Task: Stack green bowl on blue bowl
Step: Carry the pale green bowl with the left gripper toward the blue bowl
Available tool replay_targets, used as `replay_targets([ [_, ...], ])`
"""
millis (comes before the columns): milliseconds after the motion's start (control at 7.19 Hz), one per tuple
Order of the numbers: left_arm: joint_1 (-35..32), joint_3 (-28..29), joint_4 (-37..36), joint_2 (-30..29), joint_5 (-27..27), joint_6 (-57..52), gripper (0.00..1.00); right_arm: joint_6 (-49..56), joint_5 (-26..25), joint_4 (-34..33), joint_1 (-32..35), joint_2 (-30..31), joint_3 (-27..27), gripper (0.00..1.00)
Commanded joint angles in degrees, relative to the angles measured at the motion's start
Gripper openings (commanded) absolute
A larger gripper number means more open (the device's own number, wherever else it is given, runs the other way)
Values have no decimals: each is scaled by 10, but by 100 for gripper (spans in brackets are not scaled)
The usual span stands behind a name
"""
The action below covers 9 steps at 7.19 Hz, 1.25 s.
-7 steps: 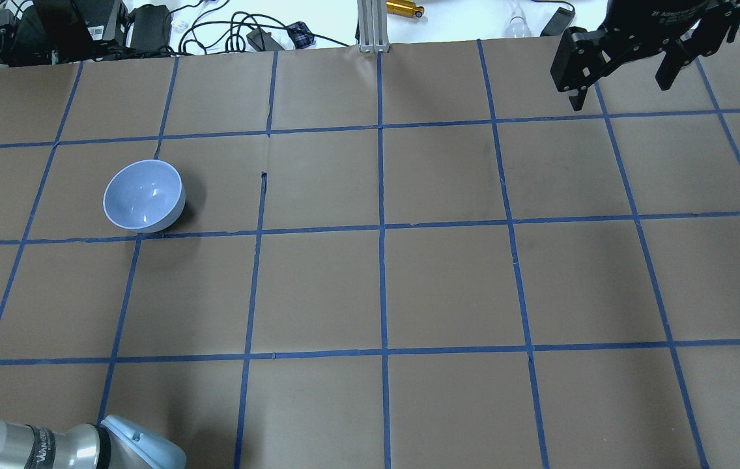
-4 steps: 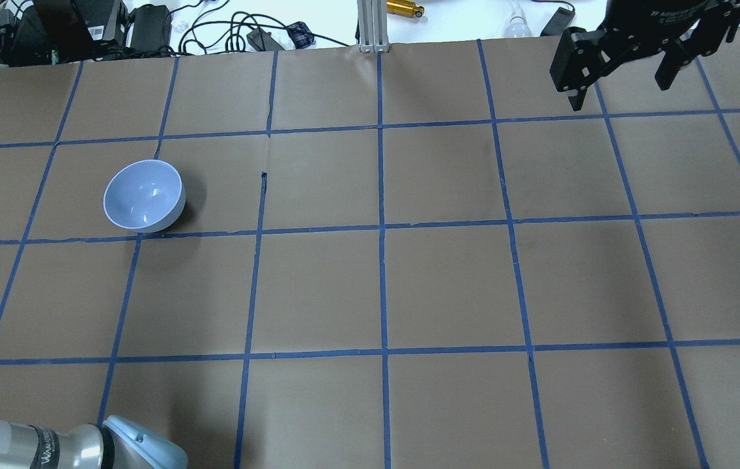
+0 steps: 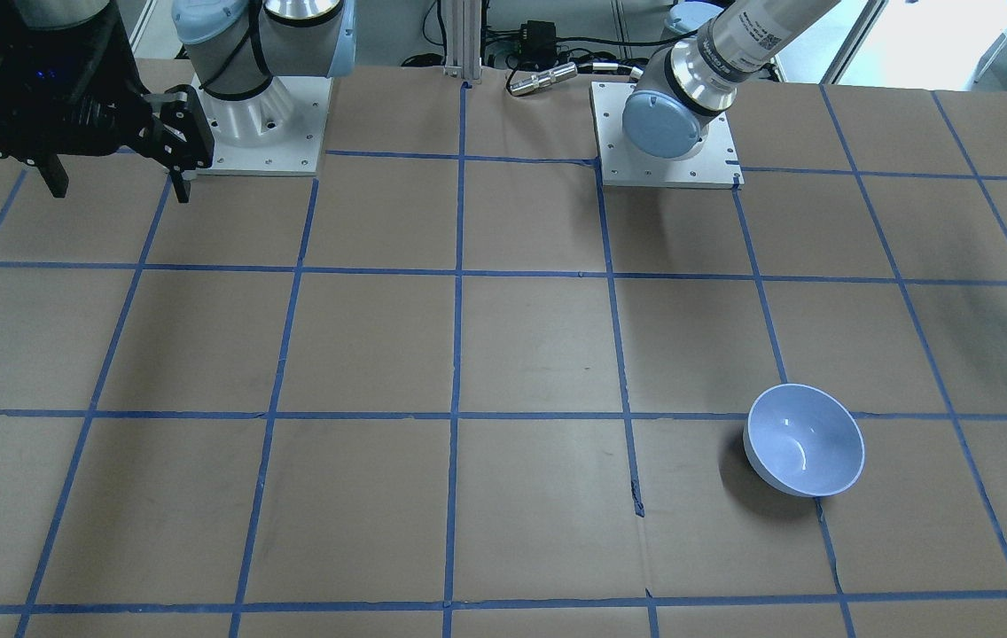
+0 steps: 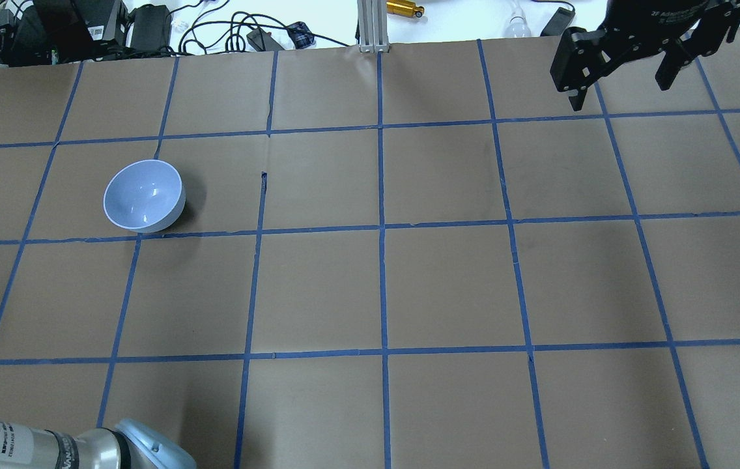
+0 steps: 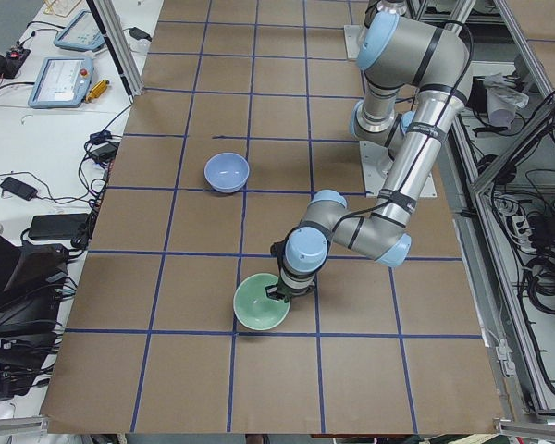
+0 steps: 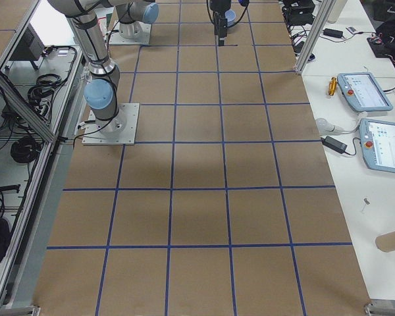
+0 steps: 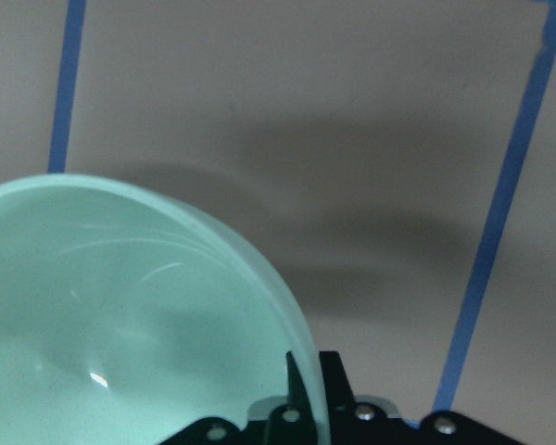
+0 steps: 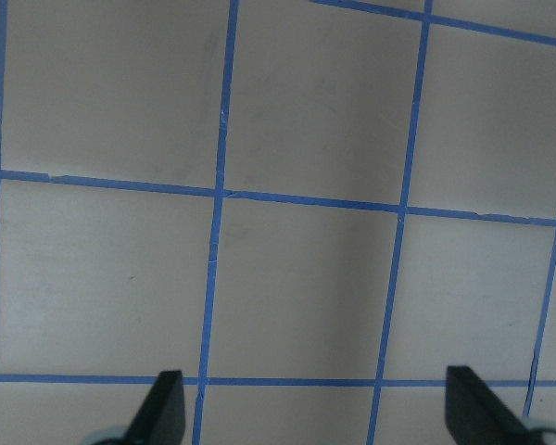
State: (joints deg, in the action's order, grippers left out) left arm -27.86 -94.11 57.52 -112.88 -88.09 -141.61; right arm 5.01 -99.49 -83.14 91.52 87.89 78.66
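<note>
A: Cover on the table (image 4: 448,286)?
B: Flat brown, crossed by a blue tape grid (image 4: 382,228) of big squares.
A: The blue bowl (image 4: 144,195), overhead 9 o'clock?
B: Pale periwinkle, glossy, plain.
A: The green bowl (image 7: 120,315)?
B: Pale mint, whitish rim, white glints inside. No pattern.
A: The right gripper (image 4: 620,94), 1 o'clock?
B: Black, pale lettering. At 7 o'clock the left arm (image 4: 38,449): silver tube, pale blue cap.

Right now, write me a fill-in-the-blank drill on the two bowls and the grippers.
1. The left gripper holds the green bowl by its ___.
2. The right gripper is ___ and has no bowl near it.
3. The blue bowl has ___ inside it.
Missing words: rim; open; nothing.
</note>
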Motion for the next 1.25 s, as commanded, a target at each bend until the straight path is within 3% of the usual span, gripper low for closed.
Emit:
replay_targets([
  [0, -65, 1, 6, 41, -4, 42, 0, 0, 0, 0, 1, 0, 0, 100],
  [417, -185, 1, 10, 73, -4, 90, 0, 0, 0, 0, 1, 0, 0, 100],
  [1113, -393, -9, 12, 86, -11, 339, 0, 0, 0, 0, 0, 0, 0, 100],
])
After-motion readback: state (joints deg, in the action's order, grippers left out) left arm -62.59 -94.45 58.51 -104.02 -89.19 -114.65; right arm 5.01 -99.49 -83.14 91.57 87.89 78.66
